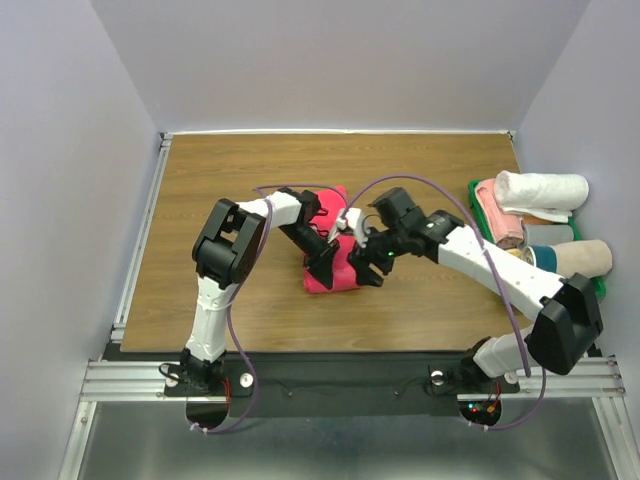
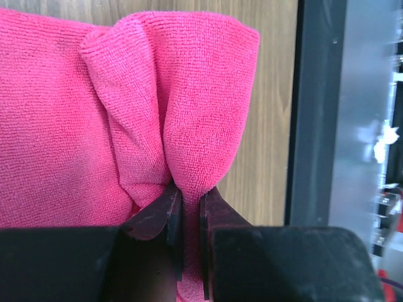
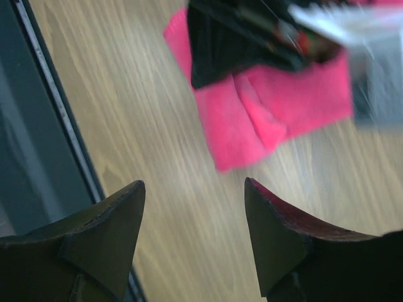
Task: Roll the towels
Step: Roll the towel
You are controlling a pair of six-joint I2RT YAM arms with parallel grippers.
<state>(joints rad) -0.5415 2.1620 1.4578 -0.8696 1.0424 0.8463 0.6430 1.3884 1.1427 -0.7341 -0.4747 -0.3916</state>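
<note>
The pinkish-red towel [image 1: 338,262] lies bunched and folded on the wooden table, near the middle. My left gripper [image 1: 322,270] is shut on a raised fold of the towel [image 2: 189,113] at its near edge; the cloth is pinched between the two fingers [image 2: 171,211]. My right gripper [image 1: 366,272] is open and empty, just right of the towel and above the bare wood. In the right wrist view the towel [image 3: 252,119] lies beyond the open fingertips [image 3: 126,201], with the left gripper on it. No white tag shows.
A green bin [image 1: 478,190] at the table's right edge holds several rolled towels, white [image 1: 540,190], pink [image 1: 500,222] and beige [image 1: 575,258]. The table's near edge and black rail [image 2: 318,113] lie close to the towel. Grey walls enclose the table.
</note>
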